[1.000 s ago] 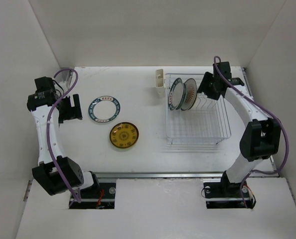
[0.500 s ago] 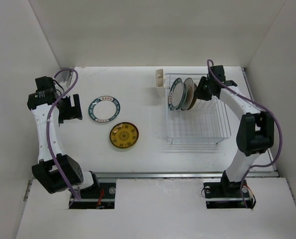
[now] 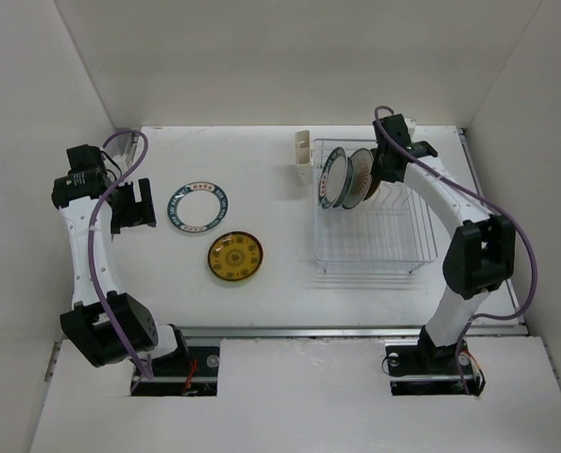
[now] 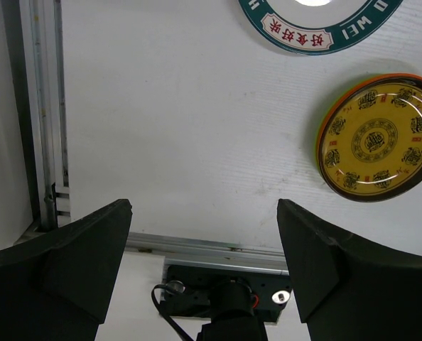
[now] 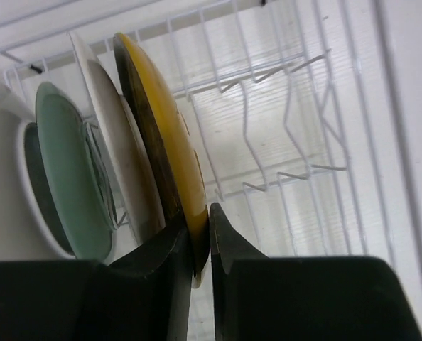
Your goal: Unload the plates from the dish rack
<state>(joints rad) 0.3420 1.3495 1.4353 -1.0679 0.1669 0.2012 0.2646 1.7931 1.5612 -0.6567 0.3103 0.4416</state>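
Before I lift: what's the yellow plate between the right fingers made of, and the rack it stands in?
The yellow plate: smooth, softly shiny face, dark back, thin even rim; melamine or glazed ceramic, the look leaves it open. The dish rack: thin bent wire, silvery-white, likely coated or plated steel.

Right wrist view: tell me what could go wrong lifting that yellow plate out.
The right jaws pinch only the rim of the yellow plate, so it could pivot or slip. It sits tight beside the white plate, which might get dragged along. The dish rack wires could catch its edge.
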